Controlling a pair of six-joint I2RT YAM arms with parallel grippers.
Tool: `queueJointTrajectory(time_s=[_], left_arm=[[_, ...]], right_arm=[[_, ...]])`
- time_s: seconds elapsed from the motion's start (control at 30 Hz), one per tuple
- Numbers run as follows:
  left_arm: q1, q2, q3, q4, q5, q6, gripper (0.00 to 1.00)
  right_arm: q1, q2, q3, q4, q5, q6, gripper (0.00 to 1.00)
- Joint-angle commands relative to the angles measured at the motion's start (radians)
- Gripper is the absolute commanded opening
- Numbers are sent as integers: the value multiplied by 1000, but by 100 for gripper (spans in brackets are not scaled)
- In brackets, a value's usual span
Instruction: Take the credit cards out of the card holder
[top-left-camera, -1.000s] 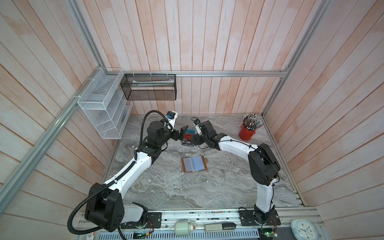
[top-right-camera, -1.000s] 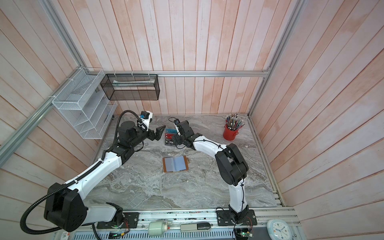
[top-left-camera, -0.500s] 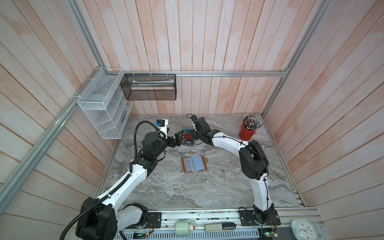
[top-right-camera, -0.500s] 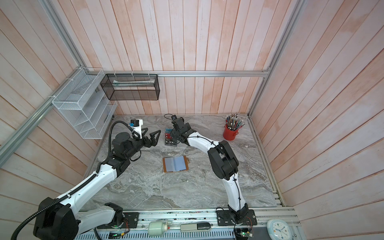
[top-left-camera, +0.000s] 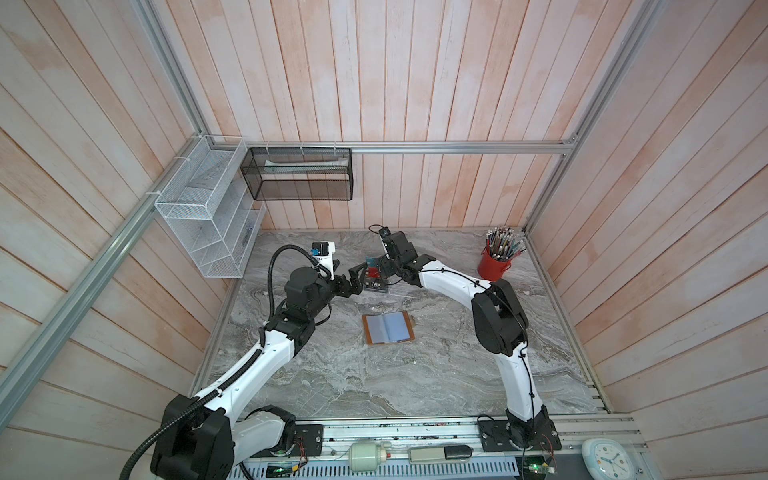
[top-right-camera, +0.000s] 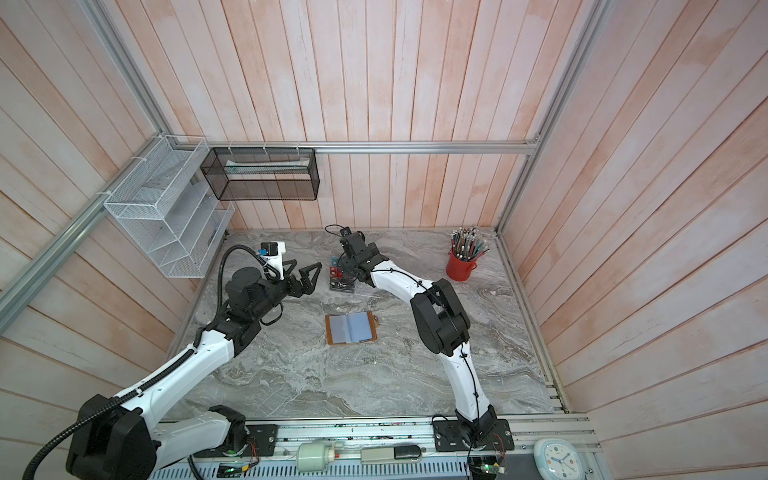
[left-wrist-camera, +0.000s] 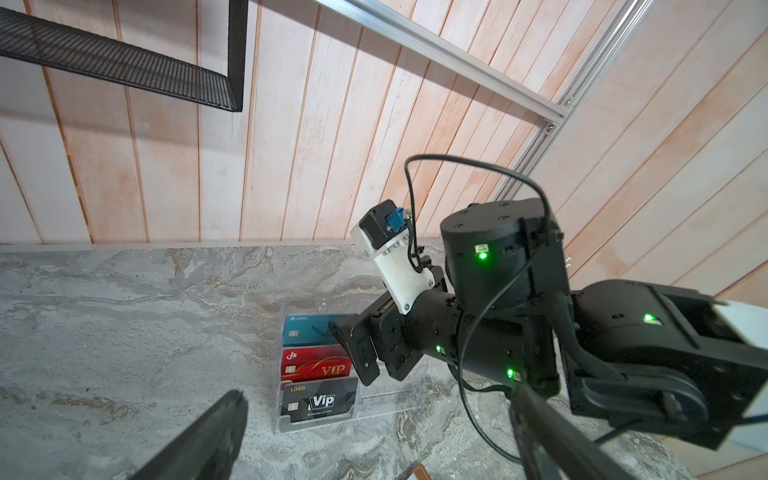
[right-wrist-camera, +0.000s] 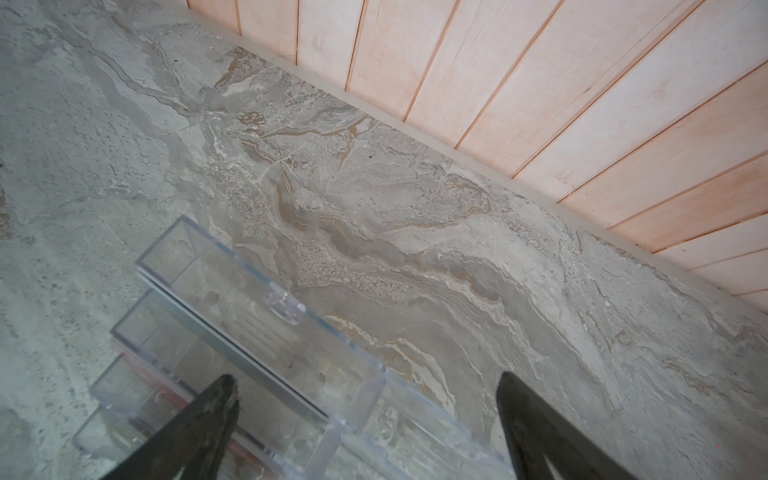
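**At the back of the bench: two open tools by the rack, card holder lying apart**

The marble bench (top-left-camera: 374, 382) is closed in by plank walls (top-left-camera: 395, 83) on three sides and a metal rail (top-left-camera: 415, 430) along the front. A red cup (top-left-camera: 492, 268) of pencils stands in the back right corner. A white wire basket (top-left-camera: 195, 208) and a black mesh basket (top-left-camera: 297, 174) hang above the back left corner. Bare marble lies open on every side of the card holder (top-right-camera: 351, 327), most of it toward the front.

The card holder lies spread flat, sleeves upward, near the bench's middle and well apart from both tools. The credit cards (left-wrist-camera: 318, 365), teal, red and black, stand upright in the steps of a clear rack (right-wrist-camera: 266, 316) near the back wall.

The left tool (top-right-camera: 305, 268) is spread wide and empty, pointing at the rack from just beside it. The right tool (right-wrist-camera: 368, 384) is also spread wide and grips nothing. It reaches over one end of the rack, with one finger above the acrylic and one above bare marble. Whether it touches the rack cannot be told.

Compared with one second ago, the right arm has reached slightly further over the rack, and the card holder has not shifted.
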Motion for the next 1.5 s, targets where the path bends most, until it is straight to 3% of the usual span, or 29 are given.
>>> queueJointTrajectory(time_s=[0.0, 0.5, 0.73, 0.9, 1.13, 1.3, 1.47], left_arm=[[2, -10, -13, 39, 0, -18, 100], [2, 45, -5, 65, 7, -37, 100], [21, 100, 13, 95, 25, -87, 100], [65, 193, 51, 129, 124, -149, 100], [103, 359, 110, 255, 233, -196, 100], [126, 503, 181, 323, 321, -225, 100], [154, 634, 282, 361, 429, -267, 100]], right_arm=[[-11, 30, 42, -22, 16, 19, 98], [-33, 34, 73, -30, -9, 16, 98], [-36, -46, 47, -46, -64, 52, 98], [-77, -194, -86, -33, -177, 162, 98], [-170, -426, -421, 106, -337, 334, 98], [-209, -466, -518, 131, -387, 369, 98], [-279, -435, -549, 187, -582, 433, 98]])
